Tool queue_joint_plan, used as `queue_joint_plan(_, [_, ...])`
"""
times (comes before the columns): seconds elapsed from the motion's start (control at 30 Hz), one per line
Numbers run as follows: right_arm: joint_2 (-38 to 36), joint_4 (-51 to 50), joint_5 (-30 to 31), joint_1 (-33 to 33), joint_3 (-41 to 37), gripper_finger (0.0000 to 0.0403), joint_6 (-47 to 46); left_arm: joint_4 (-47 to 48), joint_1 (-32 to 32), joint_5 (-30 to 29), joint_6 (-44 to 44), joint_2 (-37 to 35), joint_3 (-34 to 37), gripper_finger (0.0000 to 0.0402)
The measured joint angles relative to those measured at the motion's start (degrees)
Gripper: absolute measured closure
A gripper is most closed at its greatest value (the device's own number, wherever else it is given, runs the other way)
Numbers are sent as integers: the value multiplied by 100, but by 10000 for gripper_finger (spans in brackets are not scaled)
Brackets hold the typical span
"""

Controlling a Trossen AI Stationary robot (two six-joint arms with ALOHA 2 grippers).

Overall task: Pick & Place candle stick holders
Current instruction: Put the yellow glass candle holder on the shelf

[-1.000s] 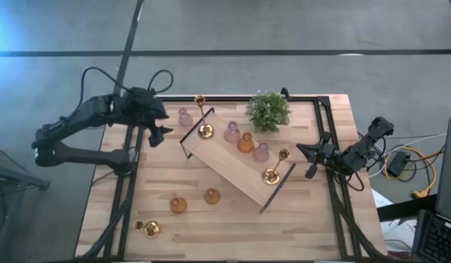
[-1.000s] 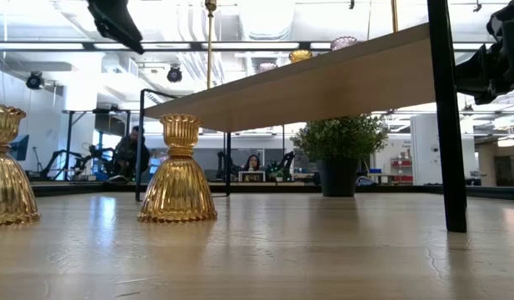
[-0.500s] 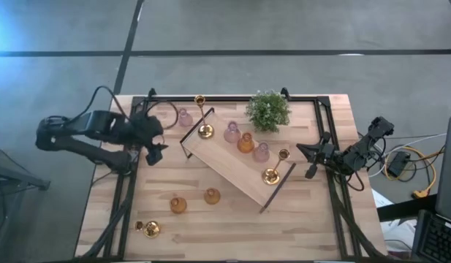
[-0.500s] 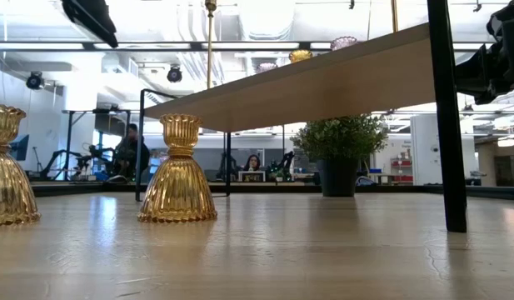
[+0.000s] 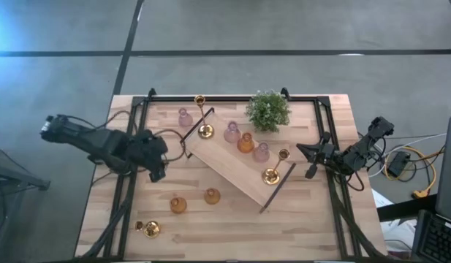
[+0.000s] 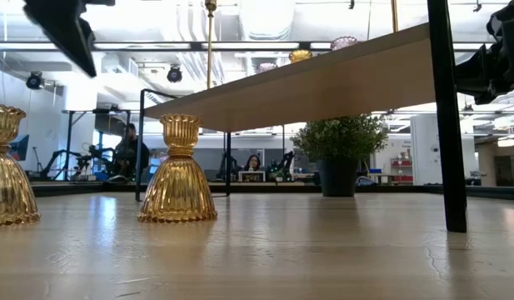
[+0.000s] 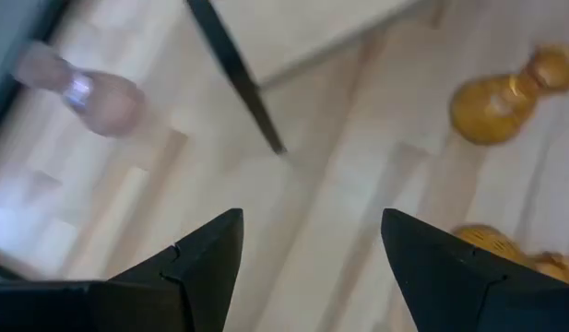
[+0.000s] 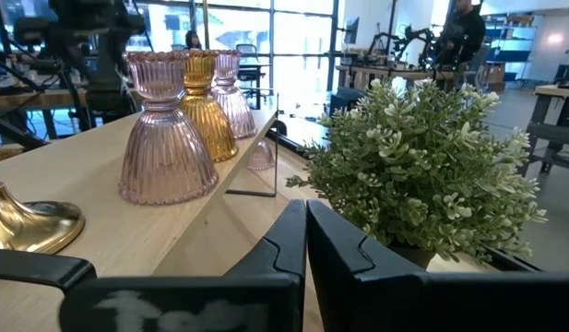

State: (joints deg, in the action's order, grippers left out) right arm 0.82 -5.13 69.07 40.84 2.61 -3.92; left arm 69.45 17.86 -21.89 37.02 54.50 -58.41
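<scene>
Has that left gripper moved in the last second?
Yes. In the high view, the left gripper has drawn back from beside the pink holder toward the table's near-left part.

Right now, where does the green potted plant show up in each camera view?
High view: potted plant at the table's far edge, just beyond the wooden tray.
Low view: the plant right of centre, in a dark pot under the tray's raised edge.
Left wrist view: not in it.
Right wrist view: the plant fills the right half, beyond the shut right gripper.
Shared landmark: the wooden tray.
</scene>
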Motion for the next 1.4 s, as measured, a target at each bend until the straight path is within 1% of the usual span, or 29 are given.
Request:
queue_joint_plan(0.07, [0, -2, 0, 0, 0, 394, -14, -185, 112, 207, 110, 66, 168, 140])
queue_joint_plan(0.2, [0, -1, -1, 1, 0, 394, -10, -656, 358, 876, 353, 189, 370, 140])
queue_joint_plan(0.27, [0, -1, -1, 2, 0, 394, -3, -893, 534, 1075, 381, 223, 450, 140])
queue_joint_plan(0.37, [0, -2, -1, 0, 0, 394, -13, -973, 850, 1090, 483, 305, 505, 140])
queue_joint_plan(0.5, [0, -1, 0, 1, 0, 394, -13, -993, 1207, 898, 698, 407, 511, 140])
queue_joint_plan(0.57, [0, -2, 0, 2, 0, 394, -1, -990, 1316, 771, 863, 446, 533, 140])
queue_joint_plan(0.67, [0, 0, -1, 2, 0, 394, -9, -1027, 1345, 771, 1009, 502, 559, 140])
queue_joint_plan(0.7, [0, 0, -1, 2, 0, 394, -9, -1111, 1345, 810, 1009, 522, 583, 140])
queue_joint_plan(0.87, [0, 0, 0, 1, 0, 394, -5, -1679, 1358, 1415, 819, 652, 647, 140])
queue_joint_plan(1.0, [0, -1, -1, 2, 0, 394, -12, -1753, 1451, 1790, 471, 797, 708, 140])
queue_joint_plan(1.2, [0, -2, -1, 2, 0, 394, 0, -1747, 1709, 1839, 648, 1101, 724, 143])
queue_joint_plan(1.4, [0, 0, 1, 0, 0, 394, -2, -1751, 1994, 1843, 715, 1479, 724, 161])
